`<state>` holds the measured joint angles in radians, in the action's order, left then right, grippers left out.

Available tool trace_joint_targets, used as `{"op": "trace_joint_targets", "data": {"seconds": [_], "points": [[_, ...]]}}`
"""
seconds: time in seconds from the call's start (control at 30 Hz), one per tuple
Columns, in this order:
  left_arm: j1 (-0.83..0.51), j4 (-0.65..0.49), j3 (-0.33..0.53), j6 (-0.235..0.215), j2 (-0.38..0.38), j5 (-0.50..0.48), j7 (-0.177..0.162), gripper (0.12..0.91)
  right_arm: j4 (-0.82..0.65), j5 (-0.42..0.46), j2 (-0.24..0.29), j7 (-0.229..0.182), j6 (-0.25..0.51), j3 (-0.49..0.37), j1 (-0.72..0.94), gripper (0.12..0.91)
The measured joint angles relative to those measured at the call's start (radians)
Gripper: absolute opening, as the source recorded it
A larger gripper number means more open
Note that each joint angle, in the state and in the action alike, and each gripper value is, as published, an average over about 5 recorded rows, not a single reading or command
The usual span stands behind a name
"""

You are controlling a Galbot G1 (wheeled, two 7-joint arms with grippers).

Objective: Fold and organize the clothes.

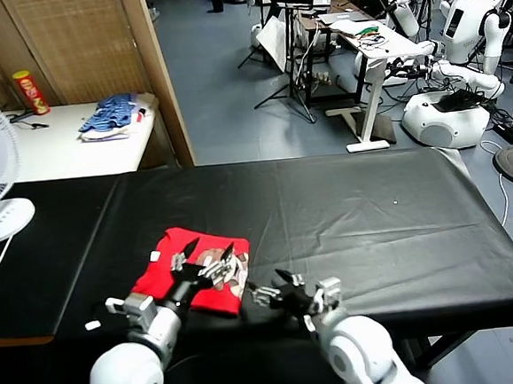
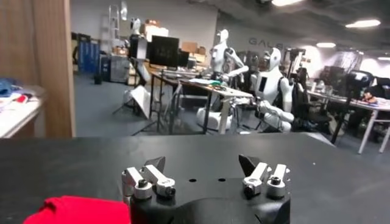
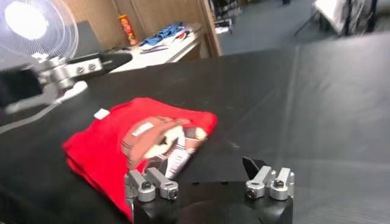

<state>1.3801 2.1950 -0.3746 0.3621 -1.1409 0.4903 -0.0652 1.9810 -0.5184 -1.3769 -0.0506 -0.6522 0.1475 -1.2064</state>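
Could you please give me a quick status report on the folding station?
Left gripper open above the shirt. Right gripper open, beside it. Red T-shirt folded on black table. Nothing in the way.

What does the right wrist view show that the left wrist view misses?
Only the right wrist view: the cartoon print on the folded red T-shirt, the fan, the open left pincer over the shirt, and its own open right pincer. Only the left wrist view: white robots at desks beyond. Both: the black table and the red shirt.
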Motion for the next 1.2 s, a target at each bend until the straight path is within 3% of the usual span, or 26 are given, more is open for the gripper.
{"op": "trace_joint_targets", "data": {"seconds": [0.13,0.2,0.37,0.57,0.7,0.8,0.93,1.1,1.2], "points": [[0.027,0.011,-0.026,-0.006,-0.004,0.009,-0.023,0.798,-0.065,-0.047,-0.039,-0.043,0.000,-0.033,0.051,0.777],[0.039,0.014,-0.038,-0.009,-0.007,0.011,-0.030,0.798,-0.095,-0.059,-0.055,-0.056,0.002,-0.043,0.071,0.727],[0.066,0.028,-0.061,-0.014,-0.010,0.010,-0.035,0.798,-0.156,-0.066,-0.076,-0.060,0.008,-0.050,0.107,0.495],[0.084,0.033,-0.076,-0.026,-0.011,0.001,-0.036,0.798,-0.197,0.005,-0.064,-0.004,0.057,-0.044,0.130,0.196],[0.094,0.024,-0.080,-0.041,-0.011,-0.021,-0.039,0.798,-0.212,0.133,-0.032,0.069,0.126,-0.035,0.141,0.122],[0.107,0.016,-0.081,-0.062,-0.008,-0.040,-0.046,0.798,-0.210,0.243,0.013,0.132,0.176,-0.020,0.135,0.153],[0.132,0.001,-0.086,-0.107,-0.002,-0.057,-0.045,0.798,-0.172,0.314,0.089,0.164,0.229,0.007,0.099,0.329],[0.166,-0.021,-0.090,-0.169,0.008,-0.079,-0.039,0.798,-0.072,0.335,0.174,0.111,0.310,0.054,0.004,0.613],[0.190,-0.024,-0.090,-0.196,0.014,-0.099,-0.055,0.798,-0.002,0.340,0.202,0.061,0.357,0.098,-0.081,0.745]]}}
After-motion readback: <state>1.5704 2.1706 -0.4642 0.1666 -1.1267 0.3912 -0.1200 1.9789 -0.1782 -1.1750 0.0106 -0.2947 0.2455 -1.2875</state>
